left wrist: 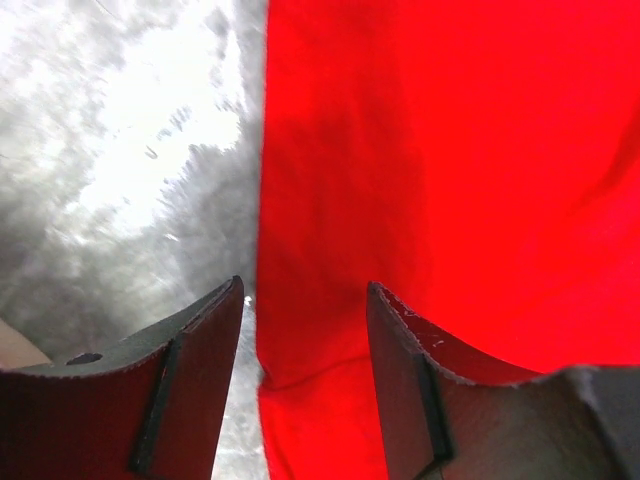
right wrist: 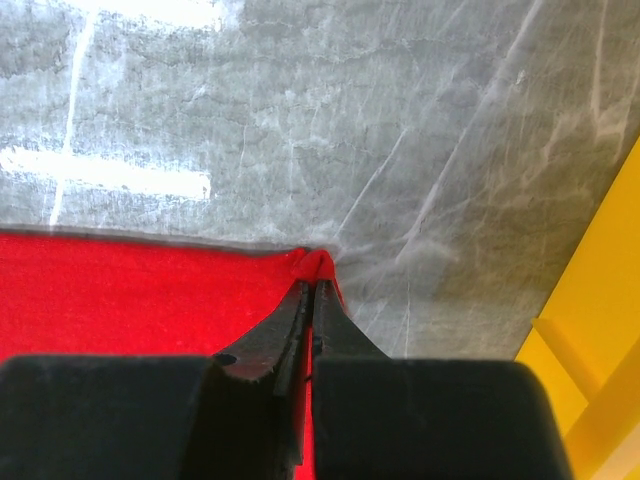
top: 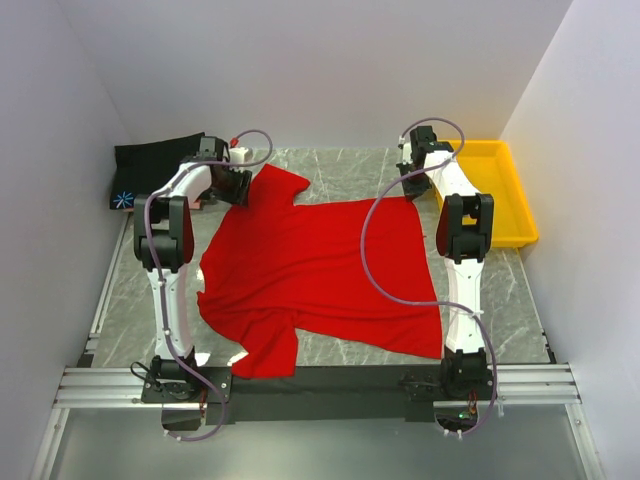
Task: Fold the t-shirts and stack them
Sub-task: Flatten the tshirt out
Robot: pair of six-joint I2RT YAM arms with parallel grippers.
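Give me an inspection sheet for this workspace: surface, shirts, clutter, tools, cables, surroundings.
Surface: grey marbled table, partly under cloth.
Job's things: red t-shirt spread out, unfolded; black t-shirt at the far left corner.
Clutter: yellow tray at the far right.
Grippers: left tool open over the red t-shirt's edge; right tool shut on its corner.
Cables: purplish cable from the right arm loops over the red t-shirt.
Surroundings: white walls on three sides.
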